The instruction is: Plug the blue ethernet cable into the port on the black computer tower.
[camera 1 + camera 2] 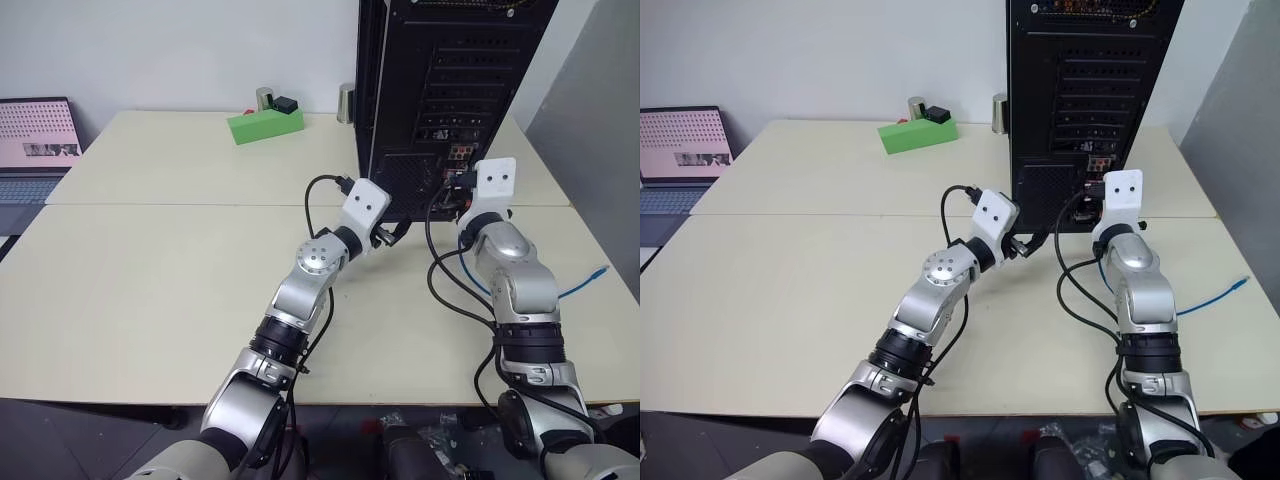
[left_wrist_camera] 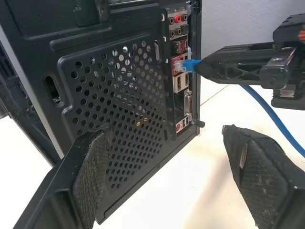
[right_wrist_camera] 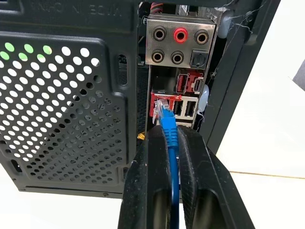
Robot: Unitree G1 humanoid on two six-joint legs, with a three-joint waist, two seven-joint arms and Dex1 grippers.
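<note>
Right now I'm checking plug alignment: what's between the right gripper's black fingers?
The thin blue ethernet cable is pinched in the right gripper, its clear plug at the red port on the black metal tower. The cord runs back between the fingers.

Both my arms reach forward toward the far side, forearms rising side by side. My left gripper (image 2: 167, 167) points ahead and a little to the right, its two padded fingers (image 2: 88, 171) spread wide apart with nothing between them. My right gripper (image 3: 172, 138) points straight ahead and about level, just right of my left one, its two fingers pressed together on the blue ethernet cable (image 3: 167, 125) just behind the plug.
</note>
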